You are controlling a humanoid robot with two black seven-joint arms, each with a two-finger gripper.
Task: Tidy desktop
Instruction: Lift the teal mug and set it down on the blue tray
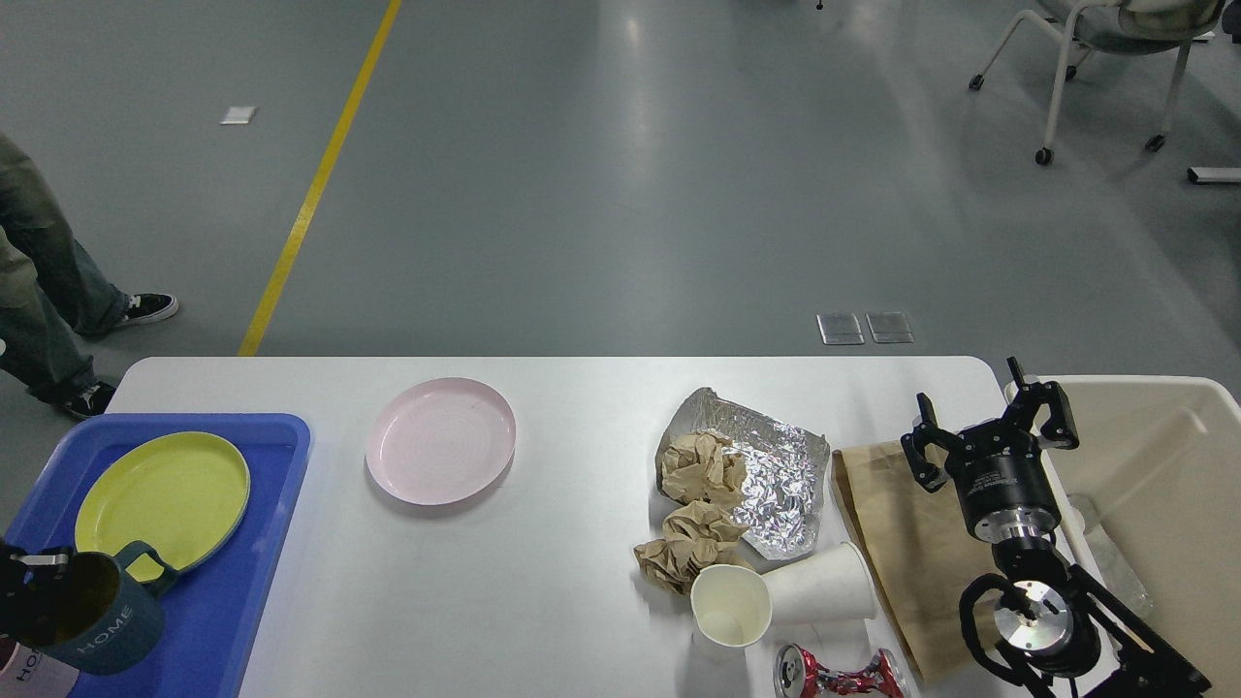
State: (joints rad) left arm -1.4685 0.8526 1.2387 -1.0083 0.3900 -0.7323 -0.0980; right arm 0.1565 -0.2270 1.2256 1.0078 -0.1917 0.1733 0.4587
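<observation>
The left claw [39,572] grips the rim of the blue mug [97,625] over the blue tray [233,582]. The right claw [989,427] hangs spread wide and empty above the bench [543,601].

The left gripper [39,572] shows only at the lower left edge of the frame, a dark mass with 1 metal-tipped finger [50,559] over the rim of a teal mug [97,625], gripping its wall; the arm behind it is out of frame. The right arm rises from the lower right corner, silver wrist joints stacked below a black cylinder, ending in the right gripper [989,422] with its 2 fingers spread wide apart and holding nothing
</observation>
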